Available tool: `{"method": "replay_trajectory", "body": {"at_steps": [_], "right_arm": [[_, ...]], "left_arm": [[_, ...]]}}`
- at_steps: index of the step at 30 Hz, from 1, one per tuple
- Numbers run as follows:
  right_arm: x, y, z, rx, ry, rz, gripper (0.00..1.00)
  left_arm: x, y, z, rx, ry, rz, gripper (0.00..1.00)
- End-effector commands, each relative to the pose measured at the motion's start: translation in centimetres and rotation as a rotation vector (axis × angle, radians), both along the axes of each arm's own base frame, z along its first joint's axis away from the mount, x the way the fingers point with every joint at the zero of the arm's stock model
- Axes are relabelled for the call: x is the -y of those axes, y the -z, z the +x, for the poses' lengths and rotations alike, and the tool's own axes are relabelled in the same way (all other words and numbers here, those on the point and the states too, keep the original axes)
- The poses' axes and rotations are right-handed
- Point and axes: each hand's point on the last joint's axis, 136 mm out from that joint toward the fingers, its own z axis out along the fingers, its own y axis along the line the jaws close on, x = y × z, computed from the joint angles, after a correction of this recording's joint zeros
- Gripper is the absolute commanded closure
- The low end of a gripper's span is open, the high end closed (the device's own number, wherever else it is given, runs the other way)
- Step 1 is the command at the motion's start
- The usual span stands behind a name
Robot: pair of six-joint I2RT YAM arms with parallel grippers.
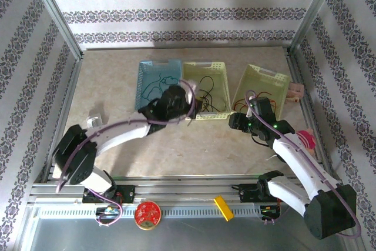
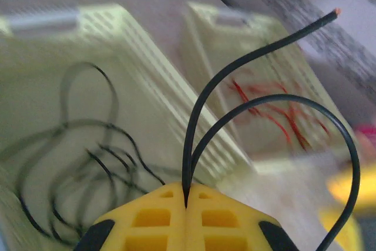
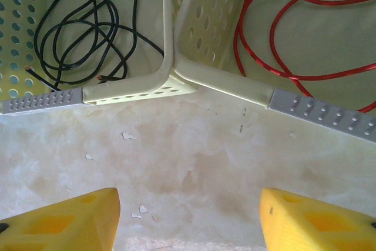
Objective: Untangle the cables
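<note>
Black cables (image 3: pixel 79 27) and red cables (image 3: pixel 237 42) lie in neighbouring baskets (image 3: pixel 167 33).

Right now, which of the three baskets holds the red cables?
The pale yellow basket farthest right, set askew. Red cables lie in it; the middle basket holds black cables, and the left basket is blue.

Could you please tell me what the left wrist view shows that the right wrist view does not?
Left wrist view: the left gripper, its yellow fingers shut on a thin black wire that arches up from them. Right wrist view: the right gripper, open and empty, above the bare beige marbled tabletop. Both: two pale yellow-green perforated plastic baskets side by side, one holding loose black wires, the other red wires.
</note>
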Motion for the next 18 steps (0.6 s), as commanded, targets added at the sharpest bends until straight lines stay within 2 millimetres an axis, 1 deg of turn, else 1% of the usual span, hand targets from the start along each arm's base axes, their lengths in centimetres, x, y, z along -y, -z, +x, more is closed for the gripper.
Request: {"method": "replay_trajectory", "body": {"at_steps": [1, 2, 4, 5, 7, 8, 10, 12, 13, 14, 15, 17, 18], "right_arm": [[0.5, 0.2, -0.3, -0.012, 0.024, -0.005, 0.36], [0.5, 0.1, -0.3, -0.013, 0.023, -0.007, 0.36], [0.8, 0.0, -0.4, -0.013, 0.031, -0.018, 0.36], [1.0, 0.0, -0.4, -0.014, 0.034, -0.026, 0.36], [1.2, -0.3, -0.4, -0.006, 0.043, -0.034, 0.35], [1.4, -0.4, -0.4, 0.002, 0.047, -0.040, 0.34], [1.8, -0.7, -0.3, 0.021, 0.062, -0.054, 0.34], [2.4, -0.9, 0.0, 0.048, 0.084, -0.084, 0.33], [2.9, -1.2, 0.2, 0.066, 0.099, -0.108, 0.32], [3.5, -1.5, 0.4, 0.091, 0.116, -0.139, 0.32], [4.0, -1.9, 0.7, 0.122, 0.132, -0.170, 0.30], [4.9, -3.6, 1.6, 0.235, 0.161, -0.257, 0.24], [5.2, -4.4, 2.0, 0.299, 0.171, -0.302, 0.20]], "left_arm": [[-1.7, 0.7, 6.3, 0.018, -0.168, -0.003, 1.00], [-1.8, 0.8, 7.8, 0.021, -0.195, -0.006, 0.89], [-1.5, 0.4, 9.4, 0.056, -0.210, 0.017, 0.44], [-1.4, -0.3, 9.7, 0.083, -0.214, 0.033, 0.29], [-1.6, -1.9, 9.2, 0.143, -0.219, 0.061, 0.07], [-1.9, -2.6, 8.5, 0.184, -0.219, 0.078, 0.00], [-3.2, -3.9, 6.7, 0.257, -0.251, 0.121, 0.01], [-5.5, -4.6, 4.5, 0.294, -0.304, 0.147, 0.01], [-7.4, -4.8, 3.3, 0.301, -0.361, 0.146, 0.01], [-9.7, -4.6, 2.1, 0.292, -0.435, 0.138, 0.01], [-12.1, -4.7, 0.9, 0.291, -0.511, 0.129, 0.01], [-17.2, -4.2, -1.8, 0.291, -0.652, 0.169, 0.01], [-19.2, -3.8, -2.9, 0.289, -0.696, 0.208, 0.01]]}}
